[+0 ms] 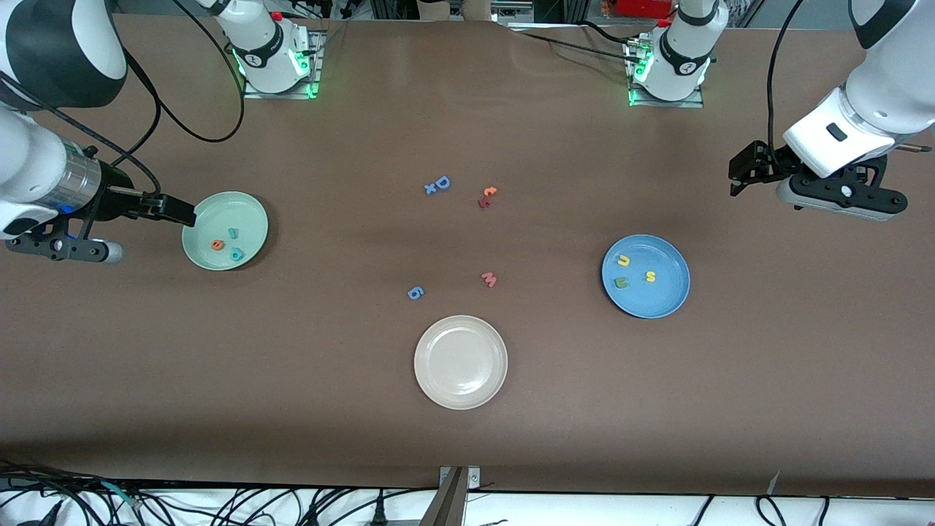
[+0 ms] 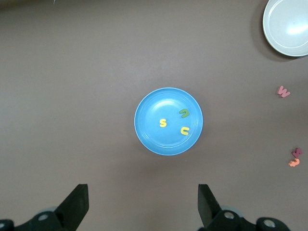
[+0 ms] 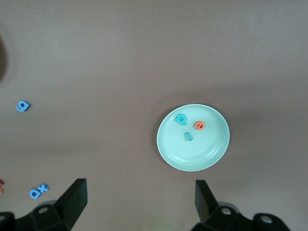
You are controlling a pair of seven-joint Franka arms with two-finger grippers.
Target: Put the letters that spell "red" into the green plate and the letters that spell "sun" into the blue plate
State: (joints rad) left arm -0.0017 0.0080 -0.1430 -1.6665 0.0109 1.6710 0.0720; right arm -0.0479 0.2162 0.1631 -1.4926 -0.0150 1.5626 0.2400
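Front view. Surface: one brown matte bench [image 1: 467, 438], with cables along its near edge and my two arm bases at its top edge. Plates, three: the green plate [image 1: 248, 212] toward my right arm's end, the blue plate [image 1: 661, 303] toward my left arm's end, one cream-white plate [image 1: 461, 361] between them and nearest the camera. In the green plate, three letters: orange "e" [image 1: 218, 245], teal "d" [image 1: 237, 254], thin teal "r" [image 1: 233, 233]. In the blue plate, three letters: yellow "s" [image 1: 650, 276], yellow "n" [image 1: 623, 260], green "u" [image 1: 621, 282]. Loose on the bench, four items: blue "D" with "x" [image 1: 438, 185], red-orange letter pair [image 1: 487, 196], pink "w" [image 1: 489, 279], blue "6" [image 1: 416, 293]. My right pincer [image 1: 179, 210] hangs at the green plate's rim; my left pincer [image 1: 741, 172] hangs over bare bench near the blue plate.

Left wrist view. One blue plate [image 2: 149, 130] holding three letters, apart from one another. My left pincer [image 2: 143, 204] is spread wide, pinching nothing. Also one cream-white plate [image 2: 284, 33], one pink "w" [image 2: 283, 91], one red-orange pair [image 2: 295, 157].

Right wrist view. One green plate [image 3: 211, 154] holding three letters. My right pincer [image 3: 140, 202] is spread wide, pinching nothing. Also one blue "6" [image 3: 22, 106], one blue "D" with "x" [image 3: 38, 191].
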